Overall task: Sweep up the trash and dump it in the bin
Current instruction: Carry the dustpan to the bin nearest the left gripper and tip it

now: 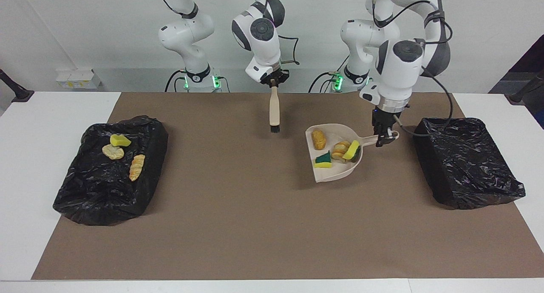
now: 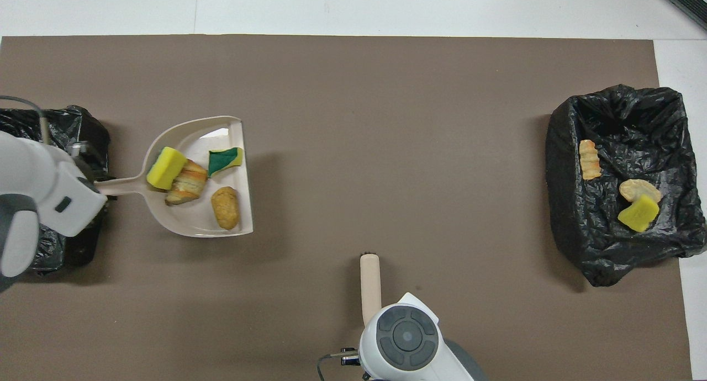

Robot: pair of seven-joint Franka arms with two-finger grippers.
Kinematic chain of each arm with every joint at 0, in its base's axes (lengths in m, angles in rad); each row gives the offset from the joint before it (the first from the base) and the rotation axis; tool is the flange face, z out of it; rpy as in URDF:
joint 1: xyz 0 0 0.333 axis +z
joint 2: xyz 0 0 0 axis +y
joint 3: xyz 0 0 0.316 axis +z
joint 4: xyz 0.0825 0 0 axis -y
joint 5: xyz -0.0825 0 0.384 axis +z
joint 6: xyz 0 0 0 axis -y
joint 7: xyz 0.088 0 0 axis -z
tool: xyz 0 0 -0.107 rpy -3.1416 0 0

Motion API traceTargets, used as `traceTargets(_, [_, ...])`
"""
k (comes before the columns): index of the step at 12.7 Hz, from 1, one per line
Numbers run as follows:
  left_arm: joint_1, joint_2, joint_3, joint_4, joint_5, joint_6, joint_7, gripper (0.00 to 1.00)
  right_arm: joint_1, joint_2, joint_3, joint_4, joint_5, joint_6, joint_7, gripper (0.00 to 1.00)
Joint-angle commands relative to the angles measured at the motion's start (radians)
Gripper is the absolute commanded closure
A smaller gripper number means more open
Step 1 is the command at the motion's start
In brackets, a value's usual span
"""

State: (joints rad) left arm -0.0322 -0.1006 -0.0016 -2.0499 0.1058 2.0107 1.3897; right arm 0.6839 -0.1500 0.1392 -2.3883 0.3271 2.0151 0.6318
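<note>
While the right gripper (image 1: pixel 274 84) clamps the brush (image 1: pixel 274 111), left gripper (image 1: pixel 383 137) fingers clamp the dustpan (image 1: pixel 335 173), trash (image 1: pixel 335 150) aboard, beside the empty bin (image 1: pixel 467 161).

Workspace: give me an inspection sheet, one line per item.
Surface: white table under a brown mat.
Job's things: four trash pieces in the beige dustpan; three more in the black-lined bin at the right arm's end; the other bin shows no trash.
Clutter: nothing seen.
Grippers: left pincer shut on the dustpan handle beside the other bin; right pincer shut on the brush, bristles down.
Cables: black cable loops off the left wrist.
Surroundings: white wall; small box.
</note>
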Motion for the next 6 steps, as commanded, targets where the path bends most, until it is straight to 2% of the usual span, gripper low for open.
traceTargets(1, [0.170,0.008,-0.012,0.081,-0.041,-0.058,0.052,1.00,0.013,0.012,0.000,-0.038,-0.023,0.051,0.031,1.00])
traceTargets(4, [0.374,0.036,-0.009,0.149,-0.040,-0.044,0.055,1.00,0.026,0.036,0.000,-0.038,-0.023,0.073,0.037,1.00])
traceTargets(5, [0.432,0.041,-0.009,0.169,-0.032,-0.043,0.064,1.00,0.026,0.039,0.000,-0.038,-0.023,0.073,0.037,0.82])
traceTargets(6, [0.489,0.053,-0.009,0.195,-0.029,-0.040,0.103,1.00,0.026,0.043,0.000,-0.037,-0.026,0.073,0.026,0.38])
